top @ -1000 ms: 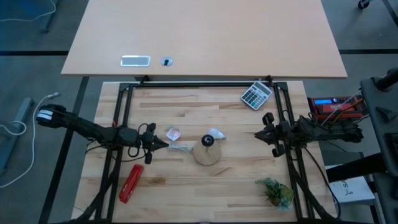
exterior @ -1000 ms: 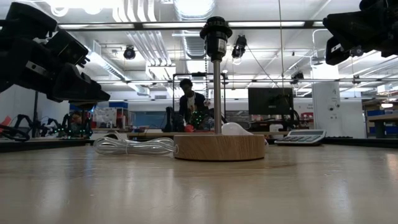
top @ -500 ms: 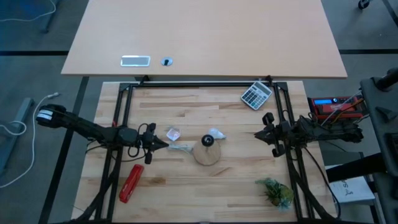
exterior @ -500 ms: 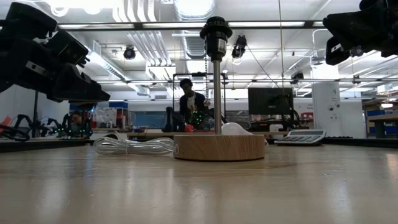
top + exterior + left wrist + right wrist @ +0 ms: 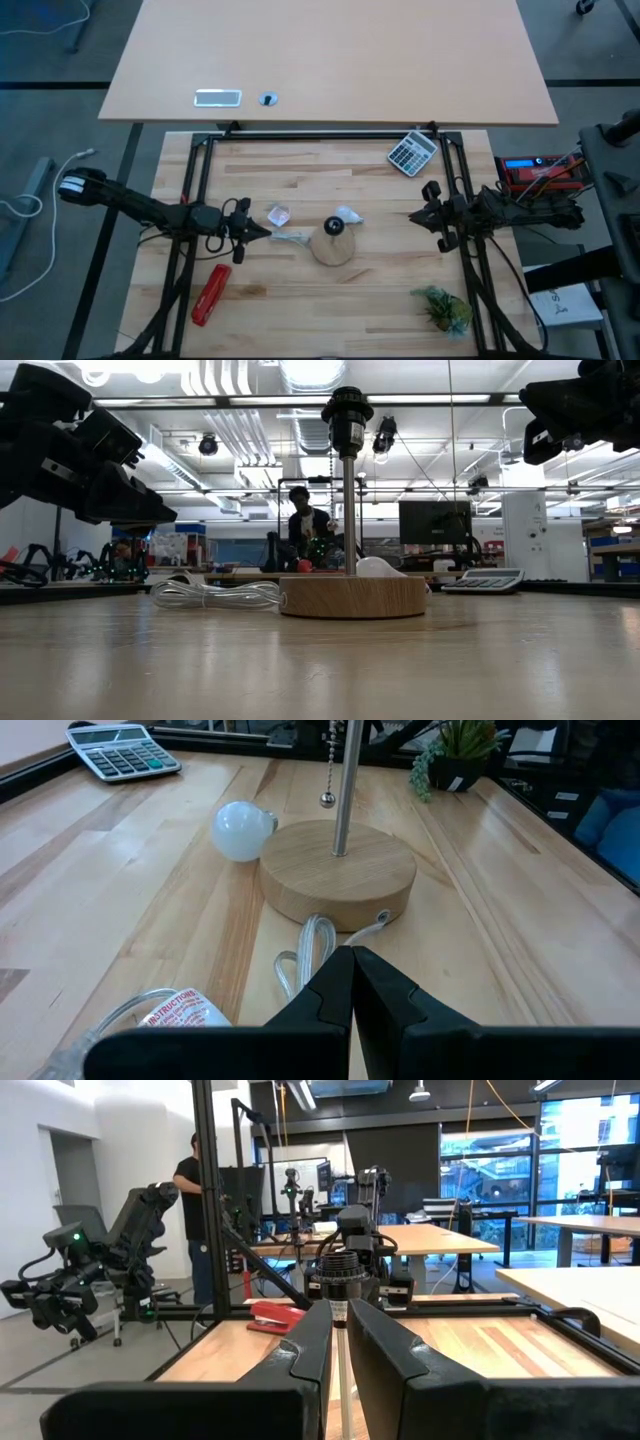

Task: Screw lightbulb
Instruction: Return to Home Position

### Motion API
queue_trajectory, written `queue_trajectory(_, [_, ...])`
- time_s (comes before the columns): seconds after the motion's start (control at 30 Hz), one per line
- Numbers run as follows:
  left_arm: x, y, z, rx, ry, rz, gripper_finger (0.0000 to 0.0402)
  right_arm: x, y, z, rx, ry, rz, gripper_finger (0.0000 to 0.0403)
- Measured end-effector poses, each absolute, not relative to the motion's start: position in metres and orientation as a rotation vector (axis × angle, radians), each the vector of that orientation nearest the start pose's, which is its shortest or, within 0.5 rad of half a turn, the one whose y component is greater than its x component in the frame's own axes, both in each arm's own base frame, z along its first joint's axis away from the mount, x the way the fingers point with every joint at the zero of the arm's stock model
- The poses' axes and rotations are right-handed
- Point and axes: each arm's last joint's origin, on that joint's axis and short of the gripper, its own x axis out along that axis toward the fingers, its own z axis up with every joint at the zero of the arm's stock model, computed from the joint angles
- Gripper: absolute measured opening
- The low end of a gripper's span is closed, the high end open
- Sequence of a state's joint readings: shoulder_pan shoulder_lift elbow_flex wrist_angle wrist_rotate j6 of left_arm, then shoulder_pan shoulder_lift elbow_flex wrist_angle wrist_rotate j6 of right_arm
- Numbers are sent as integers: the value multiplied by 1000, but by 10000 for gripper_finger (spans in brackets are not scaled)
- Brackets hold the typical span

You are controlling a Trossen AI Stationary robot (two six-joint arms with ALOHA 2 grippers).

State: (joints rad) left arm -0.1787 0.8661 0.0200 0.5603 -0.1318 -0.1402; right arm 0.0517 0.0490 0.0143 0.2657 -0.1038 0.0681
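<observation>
The lightbulb [image 5: 348, 214] [image 5: 243, 830] is small and white and lies on its side on the table, just beyond the far right of the round wooden lamp base [image 5: 333, 246] [image 5: 338, 872]. An upright metal rod on the base carries the black socket [image 5: 347, 408]. My left gripper [image 5: 264, 232] [image 5: 350, 958] hovers shut left of the base, pointing at it. My right gripper [image 5: 415, 214] [image 5: 338, 1312] hangs in the air right of the base, its fingers nearly together with nothing between them.
A coiled white cord [image 5: 308, 948] with a printed tag [image 5: 176, 1011] lies between my left gripper and the base. Also on the table are a clear plastic scrap [image 5: 279, 215], a red tool [image 5: 211, 294], a calculator [image 5: 412, 153] at the far right and a small plant [image 5: 443, 308] at the near right.
</observation>
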Motion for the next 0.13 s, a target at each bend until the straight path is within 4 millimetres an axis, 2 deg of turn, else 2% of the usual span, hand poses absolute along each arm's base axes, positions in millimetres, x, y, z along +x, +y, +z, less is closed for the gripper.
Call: queue_trajectory(0.13, [147,-23,134,-95,285,-27,0,97,8,190,61,-226,162,32])
